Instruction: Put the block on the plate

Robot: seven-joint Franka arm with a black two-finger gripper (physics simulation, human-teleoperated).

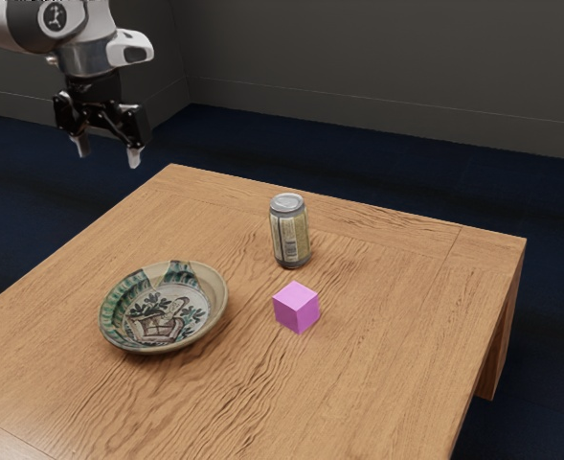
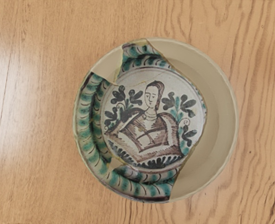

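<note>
Pink, and out on the wood: that's the block (image 1: pixel 296 307), standing on the table (image 1: pixel 387 335) well apart from the gripper (image 1: pixel 108 151), lower than it and farther out from the arm. And the gripper itself? High up, its two fingers spread with a gap between them, pinching nothing. Beneath the hand, by the wrist view, sits the plate (image 2: pixel 221 135), with the block off to one side of it, just a sliver of pink at the border. So we're at the very first step, as I read it, the approach, and the grasp is all to play for! The next move calls for a shift past the plate to get over the block, then a straight drop with the fingers astride two opposite faces, a squeeze, a lift and the trip back. Now the containers: the plate is a shallow, broad one, a woman and leafy sprigs painted across its floor, and the block is outside the rim. Then the can (image 1: pixel 290 232), upright, farther out from the gripper than the plate and near the block; what's inside it I can't tell. A wide descent could clip it, so watch that side.
</note>
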